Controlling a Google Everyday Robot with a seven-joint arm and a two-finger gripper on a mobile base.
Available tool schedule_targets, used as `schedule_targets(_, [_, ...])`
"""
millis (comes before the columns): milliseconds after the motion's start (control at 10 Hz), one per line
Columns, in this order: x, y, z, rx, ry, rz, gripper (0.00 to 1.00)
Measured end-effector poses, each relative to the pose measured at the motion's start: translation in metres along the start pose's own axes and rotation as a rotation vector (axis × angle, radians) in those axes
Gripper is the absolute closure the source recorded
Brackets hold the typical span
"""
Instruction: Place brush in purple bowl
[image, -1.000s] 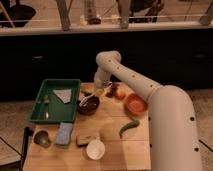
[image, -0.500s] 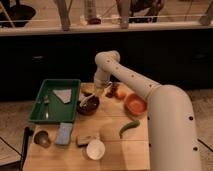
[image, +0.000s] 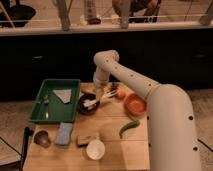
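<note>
The single camera view looks down on a light wooden worktop (image: 117, 147), with the white robot arm (image: 150, 92) reaching in from the right and bending down at the far middle. Its gripper (image: 100, 88) hangs just behind the far rim of the small glossy dark purple bowl (image: 85, 108). It is open and has released the brush. The gripper's pale fingers are spread, one over that bowl, the other out past the right rim towards a round orange-red bowl (image: 135, 105) nearby. A green rectangular tray (image: 37, 116) lies left of the purple bowl, and a curved green pepper (image: 129, 127) lies nearer, to the right. The placing step looks nearly or fully done. The next move probably calls for a straight lift clear of the bowl, so the brush is not tipped out.
</note>
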Motion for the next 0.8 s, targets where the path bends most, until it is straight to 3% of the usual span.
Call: schedule_targets(800, [0.0026, 0.0006, 0.0009, -0.005, 0.0, 0.006, 0.2])
